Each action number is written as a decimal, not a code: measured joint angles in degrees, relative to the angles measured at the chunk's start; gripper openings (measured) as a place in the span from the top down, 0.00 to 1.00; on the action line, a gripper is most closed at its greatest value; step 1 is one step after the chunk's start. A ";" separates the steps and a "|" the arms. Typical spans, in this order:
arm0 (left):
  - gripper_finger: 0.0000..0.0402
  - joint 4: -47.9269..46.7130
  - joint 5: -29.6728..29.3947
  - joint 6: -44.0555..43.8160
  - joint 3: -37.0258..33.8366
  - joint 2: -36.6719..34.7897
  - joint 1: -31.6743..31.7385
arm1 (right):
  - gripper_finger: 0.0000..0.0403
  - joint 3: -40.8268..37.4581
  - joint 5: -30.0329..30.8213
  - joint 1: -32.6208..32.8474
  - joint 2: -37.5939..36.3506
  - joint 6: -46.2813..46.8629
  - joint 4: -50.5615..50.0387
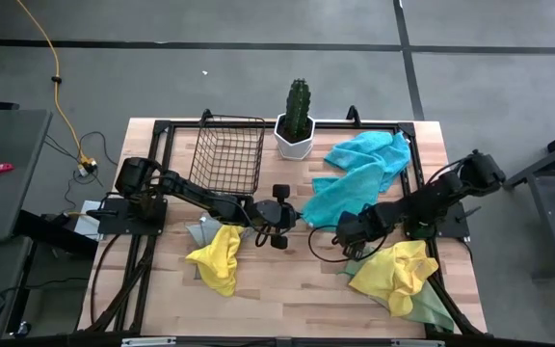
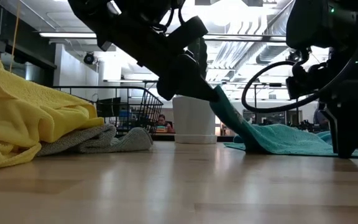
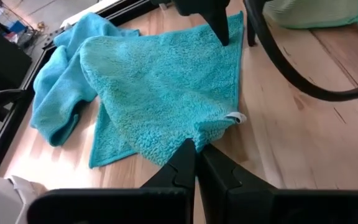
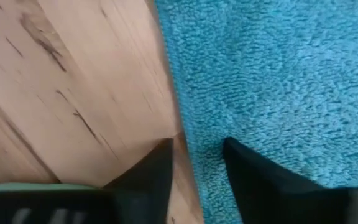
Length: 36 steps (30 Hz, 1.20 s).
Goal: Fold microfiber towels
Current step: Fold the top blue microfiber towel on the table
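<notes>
A turquoise towel [image 3: 166, 87] lies partly spread at the table's middle right, with a second turquoise one [image 1: 379, 149] bunched behind it. My left gripper [image 3: 196, 155] is shut on the spread towel's near-left corner. My right gripper [image 4: 194, 165] points down at the towel's near-right corner [image 3: 232, 28], open. One finger [image 4: 157, 171] stands over the wood, the other [image 4: 247, 171] over the cloth. A yellow towel [image 1: 218, 255] rests on a grey one [image 1: 198, 231] at the near left. Another yellow towel [image 1: 398, 275] lies on a pale green one [image 1: 434, 306] at the near right. My left gripper pinches the turquoise towel's corner [image 3: 197, 138], beside its white tag [image 3: 234, 117], between its two fingers. The fingers slant down from the table's left. That corner [image 2: 219, 99] is raised off the wood and the cloth slopes down from it; the rest lies on the table. My right gripper's fingers straddle the towel's edge [image 4: 179, 124]; whether they touch the cloth, I cannot tell.
A black wire basket [image 1: 227, 154] and a potted cactus [image 1: 297, 120] stand at the far edge. Black frame rails [image 1: 422, 193] run along the table's sides. Bare wood [image 1: 287, 289] shows between the two yellow piles.
</notes>
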 joint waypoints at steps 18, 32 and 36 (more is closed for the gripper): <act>1.00 -9.12 -9.12 -4.63 0.00 -19.09 0.41 | 1.00 21.32 10.65 -0.97 -13.72 -20.40 -30.33; 1.00 -10.93 -5.97 6.53 2.57 -25.24 12.24 | 1.00 24.07 24.31 -15.83 -26.68 -29.89 -34.06; 1.00 -11.22 -4.00 10.08 6.76 -25.29 14.76 | 1.00 27.94 27.00 -19.48 -26.54 -34.68 -33.64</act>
